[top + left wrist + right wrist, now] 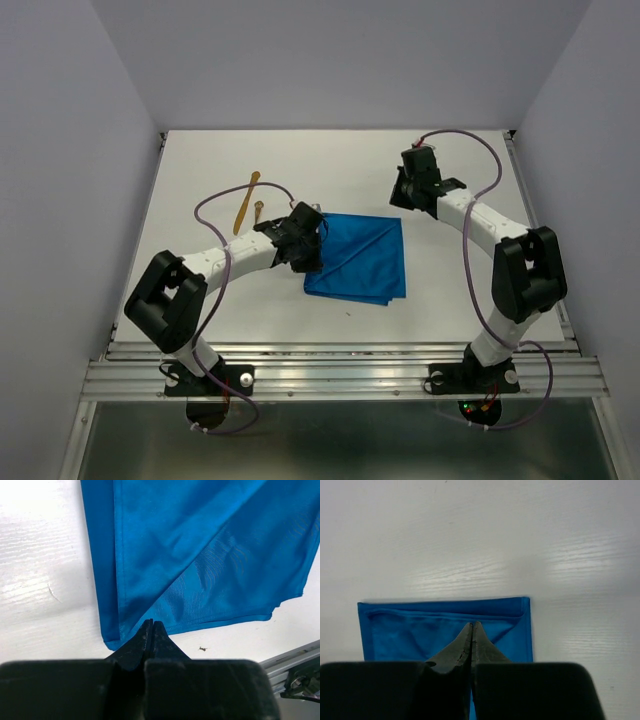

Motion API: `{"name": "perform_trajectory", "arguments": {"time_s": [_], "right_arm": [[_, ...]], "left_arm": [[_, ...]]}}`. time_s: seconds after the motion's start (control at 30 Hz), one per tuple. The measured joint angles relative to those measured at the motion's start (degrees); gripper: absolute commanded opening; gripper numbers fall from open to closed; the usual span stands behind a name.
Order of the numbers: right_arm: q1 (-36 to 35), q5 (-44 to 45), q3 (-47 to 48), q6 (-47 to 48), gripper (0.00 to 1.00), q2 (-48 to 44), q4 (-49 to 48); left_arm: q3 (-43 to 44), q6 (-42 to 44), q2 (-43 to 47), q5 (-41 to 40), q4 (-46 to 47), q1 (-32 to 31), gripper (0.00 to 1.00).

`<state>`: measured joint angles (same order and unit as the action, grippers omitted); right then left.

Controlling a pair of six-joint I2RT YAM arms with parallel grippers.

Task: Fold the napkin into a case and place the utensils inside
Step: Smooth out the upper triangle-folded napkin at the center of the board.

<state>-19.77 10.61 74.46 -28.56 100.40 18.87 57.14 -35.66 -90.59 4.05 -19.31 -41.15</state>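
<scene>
Left gripper (152,626) over napkin (200,555); utensils (245,203) lie near-to-far.

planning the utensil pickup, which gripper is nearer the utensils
Left. The left gripper sits just right of the utensils, at the napkin; the right gripper is beyond the napkin's far side.

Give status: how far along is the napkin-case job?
Done: napkin is partly folded, diagonal flaps showing, not yet narrow. In hand: left gripper, shut, at its edge; right gripper shut, off the cloth. Left: finish folding, then load the utensils, lying out on the table.
</scene>
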Motion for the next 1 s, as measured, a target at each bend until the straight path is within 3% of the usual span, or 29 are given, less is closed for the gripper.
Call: {"name": "perform_trajectory", "arguments": {"time_s": [0.57,1.0], "right_arm": [[-9.20,-6.78,-4.92,-2.43,0.01,0.98,0.07],[-10.38,-7.41,-4.39,-3.19,0.01,8.35,0.22]], "left_arm": [[-2.89,-1.11,-1.86,-4.20,3.30,0.46,0.00],[-5.42,-0.92,-2.05,-3.23,4.17,0.50,0.00]]}}
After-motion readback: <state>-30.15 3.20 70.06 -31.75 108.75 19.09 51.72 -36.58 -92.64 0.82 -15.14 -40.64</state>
